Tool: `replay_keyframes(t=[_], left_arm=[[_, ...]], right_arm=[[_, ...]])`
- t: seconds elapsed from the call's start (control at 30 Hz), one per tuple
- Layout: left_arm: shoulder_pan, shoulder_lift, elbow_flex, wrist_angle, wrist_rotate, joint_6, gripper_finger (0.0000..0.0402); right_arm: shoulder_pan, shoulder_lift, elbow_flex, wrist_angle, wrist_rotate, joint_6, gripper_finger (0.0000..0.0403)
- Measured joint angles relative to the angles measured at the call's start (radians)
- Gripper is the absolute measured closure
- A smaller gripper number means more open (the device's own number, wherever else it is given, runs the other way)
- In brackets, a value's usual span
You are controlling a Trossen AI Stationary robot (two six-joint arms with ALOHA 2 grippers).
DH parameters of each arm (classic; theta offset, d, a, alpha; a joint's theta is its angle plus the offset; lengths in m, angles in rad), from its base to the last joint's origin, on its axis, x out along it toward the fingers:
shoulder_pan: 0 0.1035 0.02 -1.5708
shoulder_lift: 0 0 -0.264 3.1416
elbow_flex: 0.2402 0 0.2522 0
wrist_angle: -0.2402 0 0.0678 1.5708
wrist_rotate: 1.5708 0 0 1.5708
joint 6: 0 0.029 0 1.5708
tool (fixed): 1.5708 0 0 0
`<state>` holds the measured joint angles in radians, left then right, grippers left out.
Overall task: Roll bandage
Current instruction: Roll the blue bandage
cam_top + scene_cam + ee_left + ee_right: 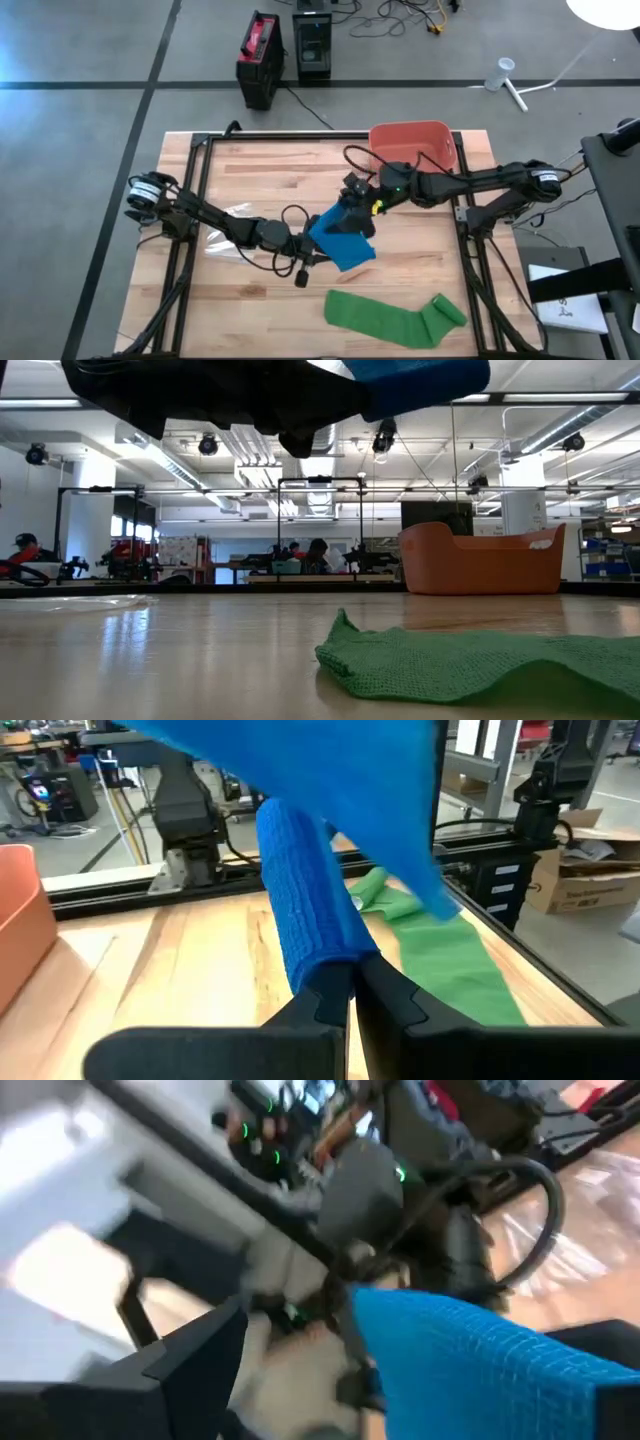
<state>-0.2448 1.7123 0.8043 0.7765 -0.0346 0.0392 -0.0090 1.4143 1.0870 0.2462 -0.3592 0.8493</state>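
**Blue bandage held between my two hands, mid-worktop**

My left fingers (352, 988) are pressed together on the rolled end of the blue bandage (340, 240). In my left wrist view the roll stands up from my fingertips like a thick tube, and the loose part of the cloth spreads wide across the upper middle of that frame. From above, this hand sits just left of the centre of the frame, with the blue cloth right beside it, lifted clear of the worktop (250, 170).

My right fingers (357, 203) stand wide apart at the upper edge of the blue cloth, centre of the high frame. In my right wrist view one dark finger shows at lower left and the blue weave fills the lower right. I cannot tell whether they touch the cloth; they are not clamped on it.

The green bandage (395, 316) lies flat on the worktop at the lower right of the high frame, its right end rolled into a small coil. In the low view it lies crumpled in the lower right foreground.

The orange bin (412, 140) sits at the far edge of the worktop, upper centre-right of the high frame. A clear plastic wrapper (232, 212) lies on the wood at the left, beside my left arm.
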Motion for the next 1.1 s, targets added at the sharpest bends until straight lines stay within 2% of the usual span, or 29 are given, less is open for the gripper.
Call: replay_keyframes(t=[0.07, 0.17, 0.23, 0.37, 0.53, 0.6, 0.67, 0.83, 0.9, 1.0, 1.1], left_arm=[[-0.002, 0.000, 0.000, 0.001, -0.001, 0.001, 0.0401], [-0.013, 0.000, 0.000, 0.007, -0.007, -0.001, 0.0401], [-0.027, 0.000, 0.000, 0.009, -0.007, -0.003, 0.0401], [-0.041, 0.000, 0.000, 0.008, -0.008, -0.002, 0.0401], [-0.052, 0.000, 0.007, 0.009, -0.016, 0.001, 0.0401], [-0.061, 0.000, 0.008, 0.008, -0.014, 0.001, 0.0401], [-0.065, 0.000, 0.008, 0.006, -0.007, 0.003, 0.0401], [-0.065, 0.000, 0.008, 0.007, -0.019, -0.007, 0.0401], [-0.069, 0.000, 0.008, 0.008, -0.012, -0.017, 0.0401], [-0.070, 0.000, 0.008, 0.007, -0.006, -0.018, 0.0401], [-0.064, 0.000, 0.008, -0.001, -0.009, -0.018, 0.0401]], right_arm=[[-0.004, -0.011, 0.002, 0.001, 0.142, 0.010, 0.0093], [-0.005, -0.033, -0.002, -0.015, 0.415, -0.008, 0.0093], [-0.004, -0.036, -0.011, -0.059, 0.505, 0.062, 0.0093], [-0.029, -0.018, -0.016, -0.130, 0.458, 0.102, 0.0094], [-0.099, -0.045, -0.019, -0.182, 0.484, 0.102, 0.0094], [-0.099, -0.029, -0.024, -0.211, 0.415, 0.098, 0.0094], [-0.117, -0.018, -0.019, -0.272, 0.350, 0.030, 0.0094], [-0.210, -0.026, -0.018, -0.469, 0.354, -0.109, 0.0094], [-0.221, -0.027, -0.018, -0.513, 0.296, -0.154, 0.0094], [-0.234, -0.048, -0.019, -0.510, 0.245, -0.139, 0.0094], [-0.233, -0.089, -0.019, -0.419, 0.182, -0.086, 0.0094]])
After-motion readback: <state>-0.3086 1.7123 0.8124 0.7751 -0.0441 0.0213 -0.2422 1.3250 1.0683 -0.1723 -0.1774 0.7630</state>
